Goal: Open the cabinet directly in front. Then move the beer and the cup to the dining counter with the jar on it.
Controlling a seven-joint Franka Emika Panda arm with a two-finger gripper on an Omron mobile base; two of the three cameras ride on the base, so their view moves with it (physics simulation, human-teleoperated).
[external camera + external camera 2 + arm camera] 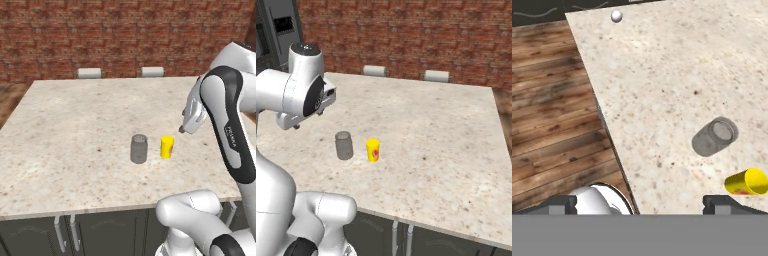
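1 jar [139,148], 1 cup [167,147], 2 chairs [89,73].

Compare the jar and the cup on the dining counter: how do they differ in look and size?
The jar is grey and translucent; the cup is bright yellow and opaque. The jar looks wider and a little taller than the cup. The cup carries a red-orange mark on its side; the jar is plain. Both stand upright, side by side but apart, on the dining counter.

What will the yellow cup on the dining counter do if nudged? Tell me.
The cup stands upright, small and narrow, so it probably tips easily. Once on its round side it would likely roll across the smooth dining counter. The jar stands close beside it, so a push that way may knock it.
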